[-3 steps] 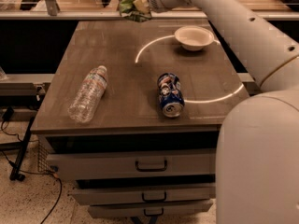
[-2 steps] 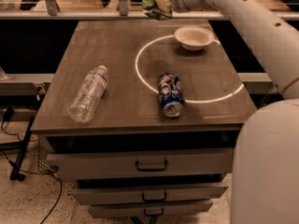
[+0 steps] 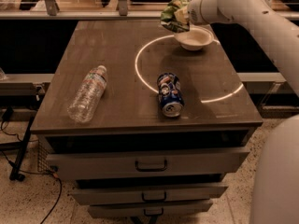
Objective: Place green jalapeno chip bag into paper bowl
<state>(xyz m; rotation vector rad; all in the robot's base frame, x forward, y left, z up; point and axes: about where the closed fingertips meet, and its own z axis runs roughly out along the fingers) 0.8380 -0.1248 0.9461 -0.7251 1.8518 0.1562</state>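
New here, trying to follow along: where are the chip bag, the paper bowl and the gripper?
green jalapeno chip bag (image 3: 173, 14): camera view, middle of its crinkled face.
paper bowl (image 3: 194, 44): camera view, front outer wall.
gripper (image 3: 185, 14): camera view, arm's tip, gripping the bag's right edge above the bowl.

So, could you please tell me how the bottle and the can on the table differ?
The bottle is clear, the can blue. The bottle is longer than the can. The bottle lies left, slanted, cap pointing away; the can lies in the middle, top toward the camera. Both lie on their sides, apart from the pincer, which holds the bag above the bowl's rim at the far right.
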